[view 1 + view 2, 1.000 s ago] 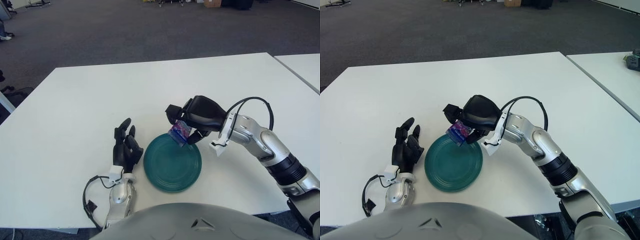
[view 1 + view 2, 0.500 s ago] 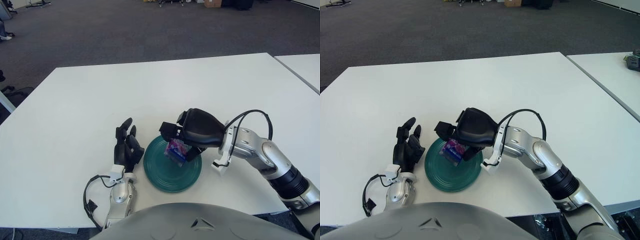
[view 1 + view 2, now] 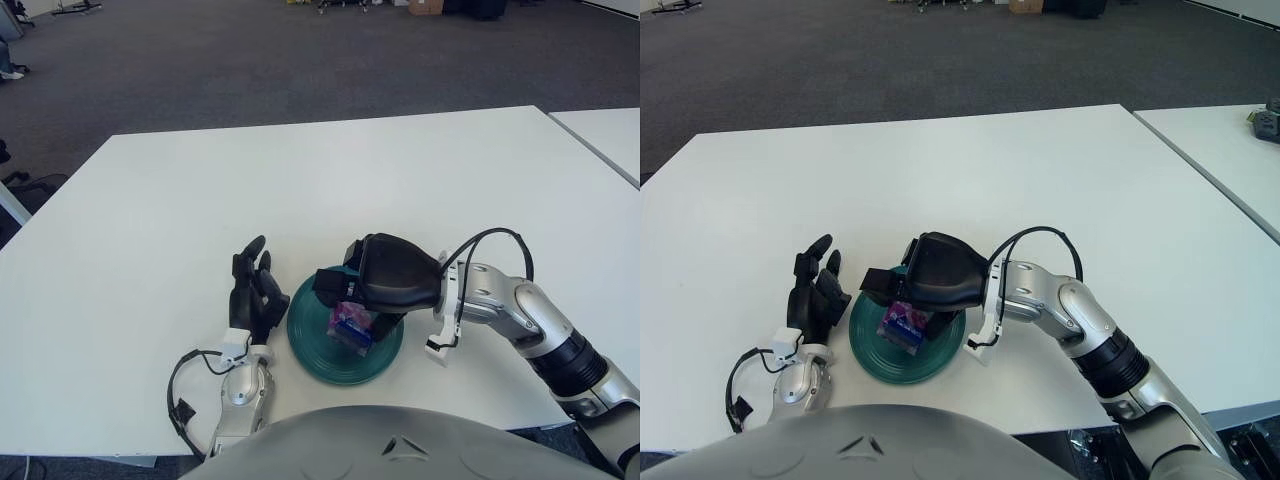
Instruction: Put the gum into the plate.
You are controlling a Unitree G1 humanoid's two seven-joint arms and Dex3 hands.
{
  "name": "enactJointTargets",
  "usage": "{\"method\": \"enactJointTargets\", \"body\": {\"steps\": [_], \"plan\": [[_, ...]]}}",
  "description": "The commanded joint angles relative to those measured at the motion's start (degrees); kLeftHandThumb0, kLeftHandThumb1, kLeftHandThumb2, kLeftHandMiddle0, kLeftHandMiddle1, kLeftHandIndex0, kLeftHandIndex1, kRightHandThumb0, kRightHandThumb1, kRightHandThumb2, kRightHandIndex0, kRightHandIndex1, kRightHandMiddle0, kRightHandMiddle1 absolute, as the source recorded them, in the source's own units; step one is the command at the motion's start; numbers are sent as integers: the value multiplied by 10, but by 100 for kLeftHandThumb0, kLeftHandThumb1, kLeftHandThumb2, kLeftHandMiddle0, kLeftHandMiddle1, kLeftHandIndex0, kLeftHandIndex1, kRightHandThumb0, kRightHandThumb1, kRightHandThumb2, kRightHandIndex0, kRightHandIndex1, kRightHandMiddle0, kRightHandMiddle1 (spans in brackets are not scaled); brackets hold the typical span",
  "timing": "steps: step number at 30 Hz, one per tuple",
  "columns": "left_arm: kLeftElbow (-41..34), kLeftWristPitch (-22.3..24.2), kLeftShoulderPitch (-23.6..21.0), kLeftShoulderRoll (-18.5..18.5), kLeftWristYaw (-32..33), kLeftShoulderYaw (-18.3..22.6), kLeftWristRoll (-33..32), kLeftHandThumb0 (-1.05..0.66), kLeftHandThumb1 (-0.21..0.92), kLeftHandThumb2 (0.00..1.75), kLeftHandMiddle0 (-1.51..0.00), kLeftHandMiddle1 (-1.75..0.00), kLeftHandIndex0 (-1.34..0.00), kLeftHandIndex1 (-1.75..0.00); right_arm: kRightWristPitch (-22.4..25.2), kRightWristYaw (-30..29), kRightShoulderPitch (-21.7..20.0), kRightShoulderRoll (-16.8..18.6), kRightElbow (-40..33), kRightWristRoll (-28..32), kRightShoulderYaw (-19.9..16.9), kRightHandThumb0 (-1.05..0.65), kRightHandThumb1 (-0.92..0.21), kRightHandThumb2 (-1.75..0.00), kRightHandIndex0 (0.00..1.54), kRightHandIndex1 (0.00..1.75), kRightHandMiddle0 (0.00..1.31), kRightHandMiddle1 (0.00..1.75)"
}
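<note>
The right hand (image 3: 372, 290) pinches the gum (image 3: 351, 328) in its fingers directly over the plate (image 3: 312, 352), seemingly just touching it; the left hand (image 3: 252, 292), fingers relaxed, shows left of the plate.

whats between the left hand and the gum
Only the plate's near rim; the left hand sits just beside it. The right hand holds the gum over the plate.

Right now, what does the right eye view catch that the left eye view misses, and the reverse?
Only the right eye view shows a dark object on the neighbouring table at the far right edge. Only the left eye view shows chair bases on the floor at the far left. Both show the right hand holding the gum low over the green plate, with the left hand beside the plate's left edge.
</note>
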Motion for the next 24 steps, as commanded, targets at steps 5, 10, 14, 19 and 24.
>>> {"method": "enactJointTargets", "body": {"steps": [5,10,14,19,24], "plan": [[-14,25,17,-35,12,-18,8,-81,92,105,-36,0,0,-87,-3,-16,-10,21,26,-34,6,-46,-40,-121,108,175,55,175],[-19,31,18,-34,16,-21,11,-81,92,105,-36,0,0,-88,4,-13,-5,27,29,-41,6,-46,-39,-122,110,175,56,175],[-15,31,16,-31,18,-21,14,-82,92,105,-36,0,0,-88,4,-15,-1,30,33,-45,9,-45,-41,-120,111,175,54,175],[-13,30,14,-31,17,-21,10,-83,92,104,-35,0,0,-87,9,-2,1,31,36,-39,14,-45,-44,-116,104,175,52,175],[-27,42,21,-33,15,-24,3,-82,92,104,-34,0,0,-84,15,10,-1,32,40,-23,16,-42,-56,-100,91,175,43,175]]}}
